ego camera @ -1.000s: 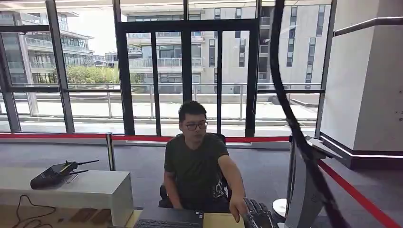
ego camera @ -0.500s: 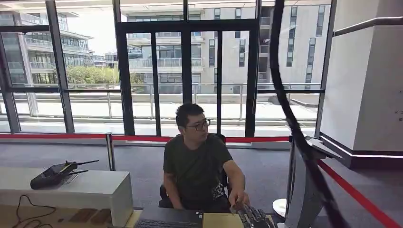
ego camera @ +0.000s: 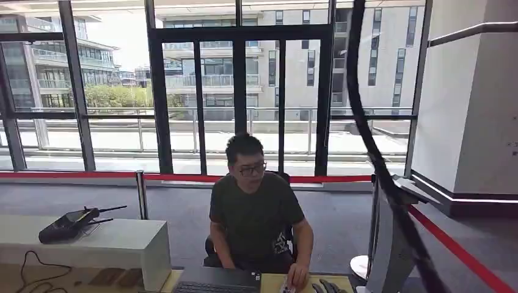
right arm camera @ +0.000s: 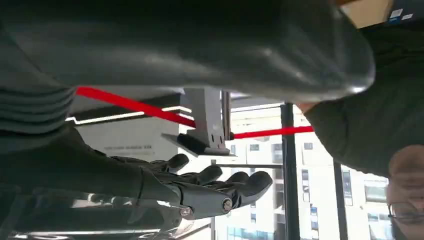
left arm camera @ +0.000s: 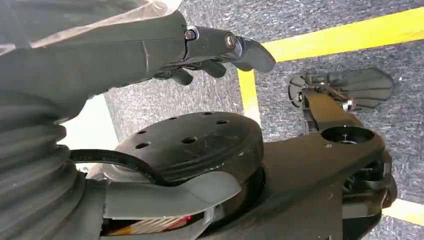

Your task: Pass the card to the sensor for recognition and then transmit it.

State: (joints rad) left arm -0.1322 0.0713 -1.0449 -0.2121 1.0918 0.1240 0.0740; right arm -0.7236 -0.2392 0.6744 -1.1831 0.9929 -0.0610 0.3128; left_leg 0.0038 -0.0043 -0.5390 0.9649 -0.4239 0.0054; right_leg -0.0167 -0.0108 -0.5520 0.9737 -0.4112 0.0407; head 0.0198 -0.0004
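Seemingly near handover: right hand [right arm camera: 200, 187] empty, fingers extended apart, at 6 o'clock by person's hand [ego camera: 297, 278]. Card not discernible, maybe already with person. Left hand [left arm camera: 210, 55] hangs, loosely curled, holding nothing.

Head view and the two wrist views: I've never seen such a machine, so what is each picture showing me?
This is a humanoid robot with two arms. The head view looks forward from high on its body. A person sits at a desk, their hand beside the robot's right hand. A black device lies on the white counter. Each wrist camera sits behind its hand, and its picture is turned. The left hand hangs over the floor. The right hand has outstretched fingers and holds nothing. I can't make out a card.
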